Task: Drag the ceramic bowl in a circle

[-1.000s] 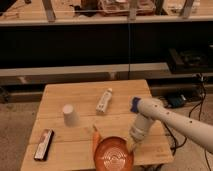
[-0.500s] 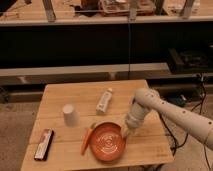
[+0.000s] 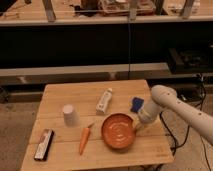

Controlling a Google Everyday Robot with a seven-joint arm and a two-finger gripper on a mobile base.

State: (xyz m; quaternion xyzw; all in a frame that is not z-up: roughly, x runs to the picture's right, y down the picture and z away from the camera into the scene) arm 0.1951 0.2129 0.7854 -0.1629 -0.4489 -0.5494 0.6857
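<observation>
The ceramic bowl, wide, shallow and orange-red with pale rings inside, sits on the wooden table right of centre, near the front. My gripper reaches in from the right at the end of the white arm and meets the bowl's right rim. The wrist hides the fingers.
A small upturned white cup stands at the left. An orange carrot lies just left of the bowl. A white bottle lies behind it, a blue object by the arm, a dark flat bar at the front left. Dark shelving stands behind the table.
The bowl has travelled from the table's front edge back and to the right, with the gripper staying at its right rim. The carrot now lies left of the bowl, apart from it.
</observation>
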